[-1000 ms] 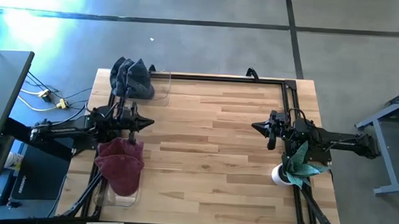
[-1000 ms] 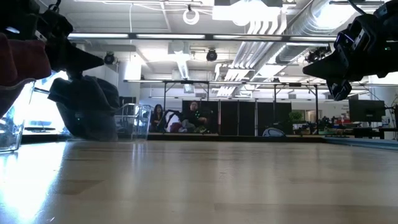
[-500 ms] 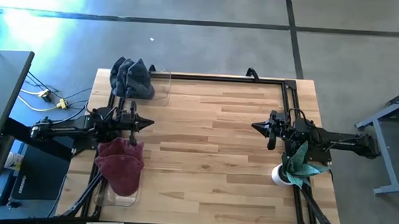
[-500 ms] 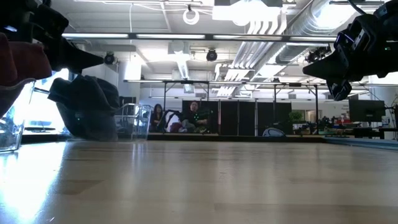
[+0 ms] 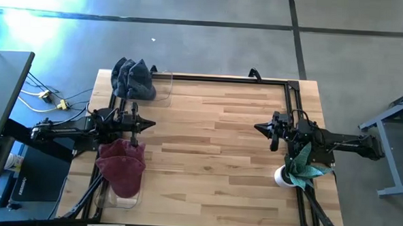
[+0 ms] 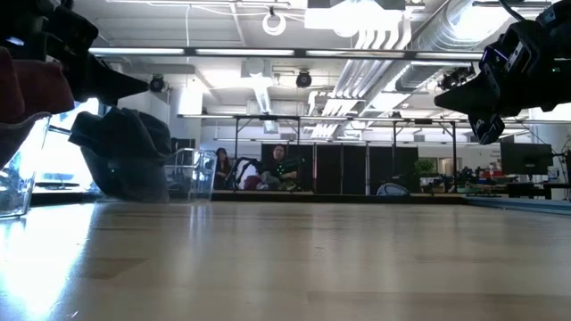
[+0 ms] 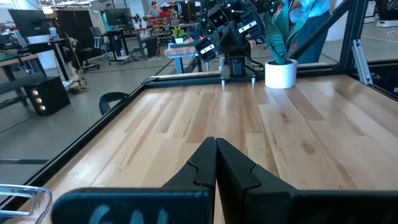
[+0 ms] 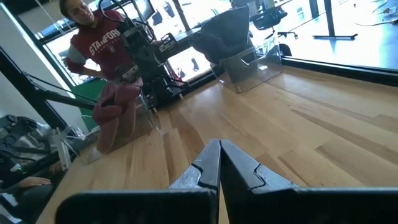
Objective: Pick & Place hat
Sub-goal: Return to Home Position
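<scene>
A dark grey hat is draped over the edge of a clear bin at the table's far left; it also shows in the low view. A maroon hat lies over a second clear bin at the near left. My left gripper hovers shut between the two hats, pointing level toward the table's right, its fingertips together. My right gripper hovers shut at the table's right side, pointing level toward the left. Neither holds anything.
A plant in a white pot stands at the near right beside the right arm. A black frame rail runs along the far and side edges. Bare wooden tabletop lies between the grippers. A person in a red sweatshirt stands beyond the left edge.
My left gripper has rolled a little about the line it points along, staying in place and shut. The hats and my right gripper have kept still.
</scene>
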